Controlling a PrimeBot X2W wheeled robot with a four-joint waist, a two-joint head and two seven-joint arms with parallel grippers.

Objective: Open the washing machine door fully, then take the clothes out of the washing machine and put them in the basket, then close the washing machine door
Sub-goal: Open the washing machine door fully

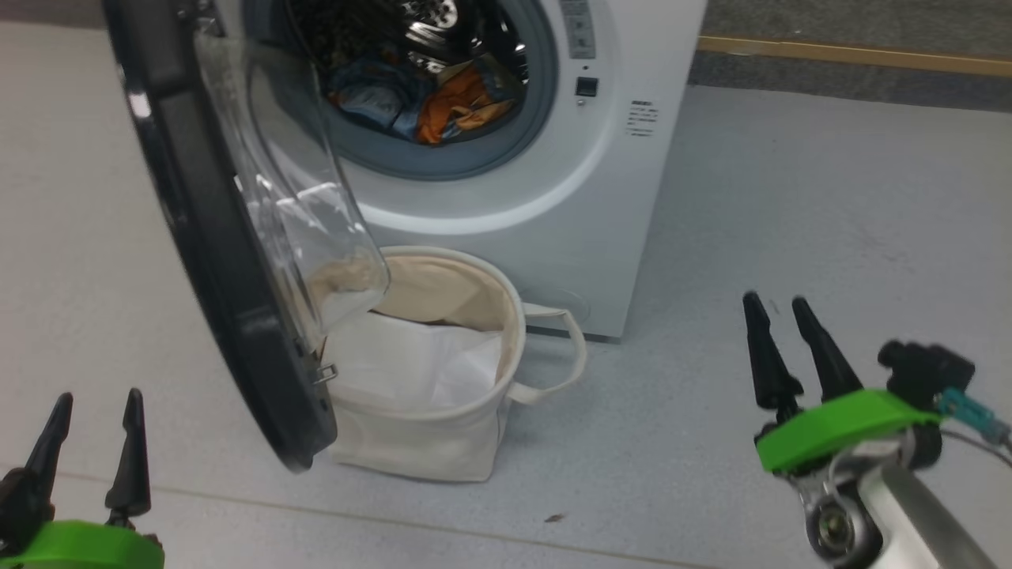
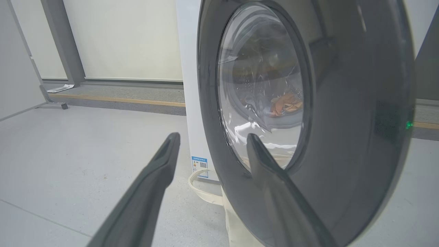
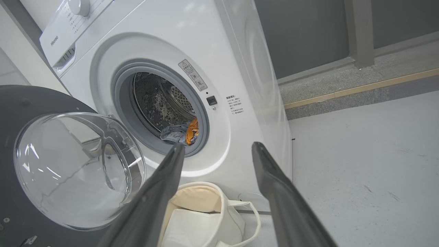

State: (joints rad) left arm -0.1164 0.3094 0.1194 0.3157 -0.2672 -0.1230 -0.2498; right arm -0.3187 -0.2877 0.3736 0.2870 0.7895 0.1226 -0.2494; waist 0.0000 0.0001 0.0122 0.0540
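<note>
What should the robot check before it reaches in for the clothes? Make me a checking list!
1. Washing machine door stands away from the drum mouth: ok.
2. Door open as far as it goes: cannot tell.
3. Clothes lie near the drum's front, nothing in the way: ok.
4. Left gripper and right gripper both open and empty: ok.
5. Basket upright on the floor in front of the washing machine, with a white sheet inside: ok.
6. Basket mouth free for dropping clothes: cannot tell. In the head view the door's glass dome crosses its left side.
</note>
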